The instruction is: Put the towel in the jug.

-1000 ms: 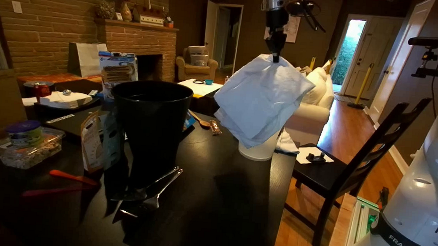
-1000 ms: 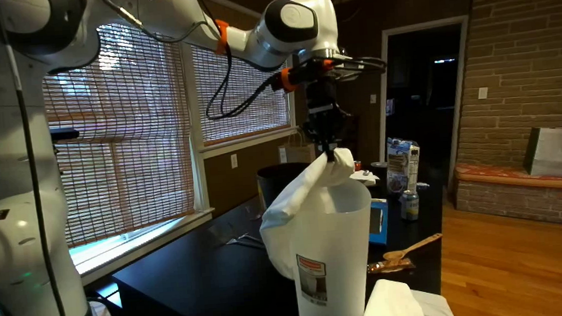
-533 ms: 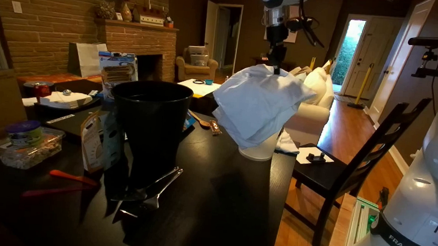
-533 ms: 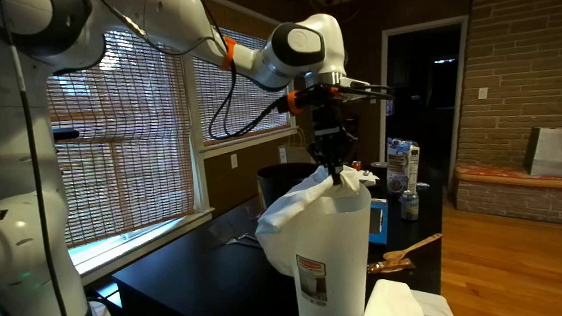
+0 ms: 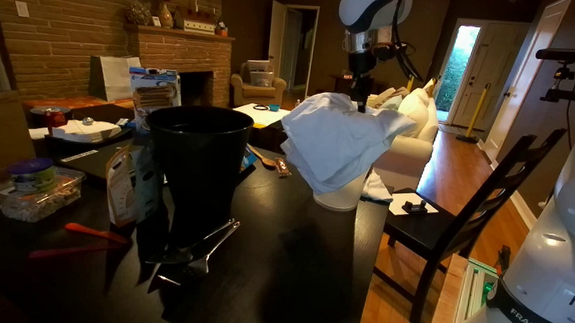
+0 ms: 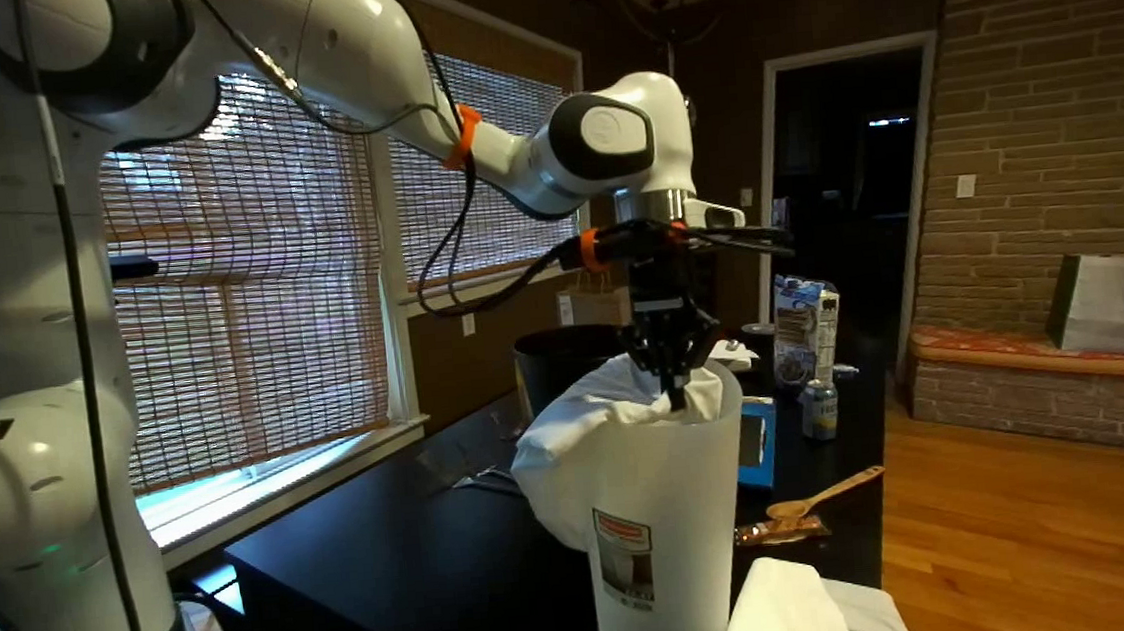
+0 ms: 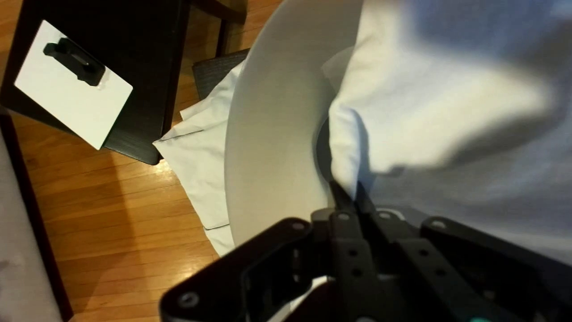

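The jug is a tall translucent white container with a label, upright on the dark table. It shows in an exterior view (image 6: 675, 537) and the wrist view (image 7: 272, 156); only its base shows in an exterior view (image 5: 337, 200). The white towel (image 5: 337, 145) drapes over the jug's rim, also seen in an exterior view (image 6: 573, 455). Much of it hangs outside. My gripper (image 6: 676, 397) points down at the jug's mouth, fingertips about rim height. In the wrist view the fingers (image 7: 351, 192) are shut on a fold of the towel (image 7: 429, 116). The jug's inside is mostly hidden.
A black bin (image 5: 194, 169) stands on the table near the jug. Another folded white cloth (image 6: 786, 614) lies beside the jug's base. A wooden spoon (image 6: 822, 496), a can (image 6: 819, 411), a blue box (image 6: 757, 441) and metal utensils (image 5: 202, 262) are on the table. A dark chair (image 5: 430, 234) stands beside it.
My gripper has moved down to the jug's mouth, still holding the towel. The towel's top has lowered and bunched at the rim, while its lower hanging part has barely moved.
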Robot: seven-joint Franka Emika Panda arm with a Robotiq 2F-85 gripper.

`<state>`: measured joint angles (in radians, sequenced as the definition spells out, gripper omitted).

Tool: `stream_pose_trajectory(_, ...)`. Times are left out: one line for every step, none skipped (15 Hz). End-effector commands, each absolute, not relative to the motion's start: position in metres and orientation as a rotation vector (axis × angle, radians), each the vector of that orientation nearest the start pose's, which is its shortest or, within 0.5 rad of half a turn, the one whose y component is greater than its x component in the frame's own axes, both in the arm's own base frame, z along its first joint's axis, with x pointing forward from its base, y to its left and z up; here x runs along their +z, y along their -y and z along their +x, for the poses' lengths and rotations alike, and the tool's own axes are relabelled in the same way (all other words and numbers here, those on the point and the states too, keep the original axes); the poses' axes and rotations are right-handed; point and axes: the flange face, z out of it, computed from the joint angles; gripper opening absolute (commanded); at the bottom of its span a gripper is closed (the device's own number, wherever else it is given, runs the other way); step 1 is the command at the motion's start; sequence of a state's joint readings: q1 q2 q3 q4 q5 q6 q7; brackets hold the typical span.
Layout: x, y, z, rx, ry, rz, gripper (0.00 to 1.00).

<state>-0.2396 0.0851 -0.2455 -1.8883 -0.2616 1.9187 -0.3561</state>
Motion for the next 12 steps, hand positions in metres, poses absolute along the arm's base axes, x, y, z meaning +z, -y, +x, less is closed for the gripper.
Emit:
stream_pose_trajectory(0.448, 0.287, 0.504, 0.208, -0.034, -3.375, 0.01)
stream_pose_trajectory(0.451, 0.285, 0.505, 0.247, -0.050, -3.355, 0.03)
stream_pose_trajectory(0.449, 0.285, 0.506, 0.236, -0.045, -3.358, 0.03)
stream_pose_trajectory(0.447, 0.284, 0.506, 0.234, -0.043, -3.358, 0.03)
stream_pose_trajectory(0.447, 0.284, 0.507, 0.233, -0.042, -3.359, 0.03)
stream_pose_trajectory(0.448, 0.284, 0.507, 0.232, -0.042, -3.359, 0.03)
stream_pose_trajectory(0.448, 0.284, 0.507, 0.230, -0.042, -3.360, 0.01)
stream_pose_trajectory(0.444, 0.283, 0.509, 0.249, -0.032, -3.350, 0.01)
stream_pose_trajectory(0.436, 0.283, 0.511, 0.270, -0.023, -3.348, 0.01)
stream_pose_trajectory(0.425, 0.283, 0.514, 0.297, -0.011, -3.340, 0.01)
stream_pose_trajectory(0.417, 0.282, 0.516, 0.312, -0.005, -3.336, 0.01)
stream_pose_trajectory(0.410, 0.281, 0.519, 0.330, 0.000, -3.330, 0.01)
